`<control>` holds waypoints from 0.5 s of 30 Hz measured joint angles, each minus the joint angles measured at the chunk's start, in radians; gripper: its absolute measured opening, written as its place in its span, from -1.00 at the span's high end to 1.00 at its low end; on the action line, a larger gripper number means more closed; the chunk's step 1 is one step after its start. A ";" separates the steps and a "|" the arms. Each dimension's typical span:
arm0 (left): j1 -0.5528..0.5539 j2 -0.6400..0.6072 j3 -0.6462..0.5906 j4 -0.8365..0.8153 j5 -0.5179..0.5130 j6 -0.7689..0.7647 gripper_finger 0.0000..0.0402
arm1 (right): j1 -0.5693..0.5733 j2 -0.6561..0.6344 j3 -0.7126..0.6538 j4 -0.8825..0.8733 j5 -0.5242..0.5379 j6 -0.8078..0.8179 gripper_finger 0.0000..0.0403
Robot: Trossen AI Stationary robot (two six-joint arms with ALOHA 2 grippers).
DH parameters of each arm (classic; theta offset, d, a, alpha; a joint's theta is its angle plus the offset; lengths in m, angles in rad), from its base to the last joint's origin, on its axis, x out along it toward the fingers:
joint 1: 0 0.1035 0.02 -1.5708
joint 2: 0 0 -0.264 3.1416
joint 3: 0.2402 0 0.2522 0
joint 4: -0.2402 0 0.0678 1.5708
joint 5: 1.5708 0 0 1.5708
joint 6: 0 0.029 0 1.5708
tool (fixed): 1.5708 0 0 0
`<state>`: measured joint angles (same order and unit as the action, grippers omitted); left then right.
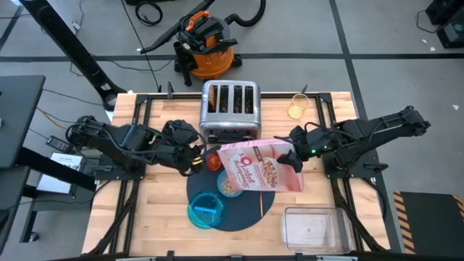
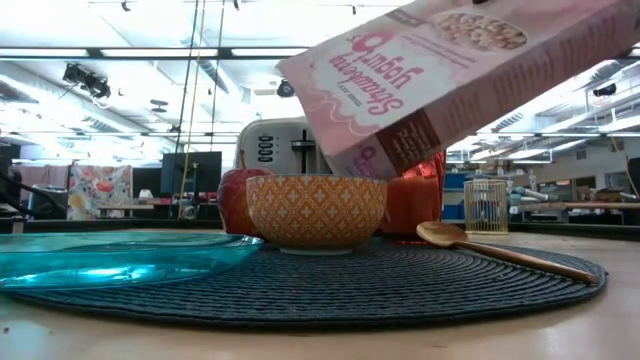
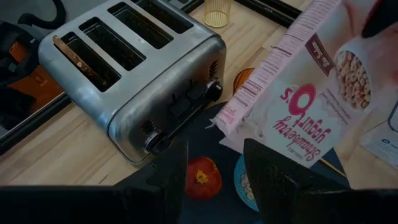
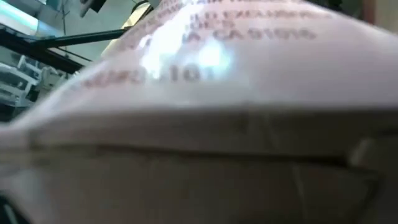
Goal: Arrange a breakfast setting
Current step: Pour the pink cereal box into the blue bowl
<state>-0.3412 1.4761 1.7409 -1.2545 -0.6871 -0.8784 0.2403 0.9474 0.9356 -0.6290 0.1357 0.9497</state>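
My right gripper (image 1: pixel 292 156) is shut on the pink-and-white cereal box (image 1: pixel 259 168), which tilts over the small bowl (image 1: pixel 230 187) on the round dark mat (image 1: pixel 250 214). The bowl holds cereal and has an orange patterned outside in the low view (image 2: pixel 316 210). The red apple (image 1: pixel 212 161) rests on the mat's far edge. My left gripper (image 1: pixel 196 158) is open just left of and above the apple (image 3: pixel 200 177). The blue plate (image 1: pixel 205 210) and the gold spoon (image 2: pixel 500 250) lie on the mat. A copper cup (image 2: pixel 412 205) stands behind the bowl. My right gripper holds the cereal box by its raised right end (image 1: pixel 284 154), coming from the table's right. The box is lifted clear and tilted, its open lower corner (image 3: pixel 219 121) down over the bowl. The box fills the right wrist view (image 4: pixel 199 112) and hides the fingers there.
The steel four-slot toaster (image 1: pixel 230 109) stands just behind the mat. A yellow glass (image 1: pixel 297 107) stands at the back right. A clear plastic tub (image 1: pixel 315 226) sits at the front right corner. An orange shop vacuum (image 1: pixel 206 47) stands on the floor beyond the table.
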 joint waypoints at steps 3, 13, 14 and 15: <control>0.000 0.000 0.000 0.000 0.000 0.007 0.18 | -0.009 0.000 0.000 0.006 -0.030 -0.019 0.18; 0.000 0.000 0.000 0.000 0.000 0.011 0.18 | -0.009 0.000 0.000 0.040 -0.027 -0.320 0.18; 0.000 0.000 0.000 0.000 0.000 0.011 0.18 | -0.009 0.000 0.000 0.040 -0.027 -0.366 0.18; 0.000 0.000 0.000 0.000 0.000 0.010 0.18 | -0.009 0.000 0.000 0.040 -0.029 -0.418 0.18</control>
<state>-0.3412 1.4761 1.7409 -1.2541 -0.6872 -0.8679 0.2314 0.9474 0.9356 -0.5888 0.1071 0.5312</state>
